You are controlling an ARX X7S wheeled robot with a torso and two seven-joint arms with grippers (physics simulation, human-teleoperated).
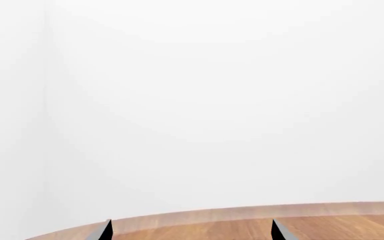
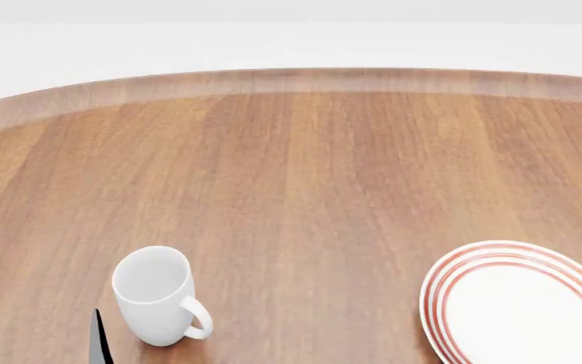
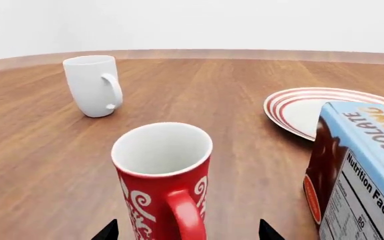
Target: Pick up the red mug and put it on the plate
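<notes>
Only the fingertips of the robot are seen. The left gripper (image 2: 39,337) is shown as two slim, dark grey to black blades tapering to sharp points. The right gripper (image 3: 188,231) is shown as two small black pointed tips.

Probably a bare simulated dining setup: round wooden table (image 2: 301,174), mugs, plate (image 2: 518,303), blank white walls.

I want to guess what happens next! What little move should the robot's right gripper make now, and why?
Probably ease the right gripper forward until its fingertips sit either side of the red mug, then close. The mug stands upright just ahead of the open gripper, handle facing it, not yet held. The plate waits farther back, beside a chocolate box.
</notes>
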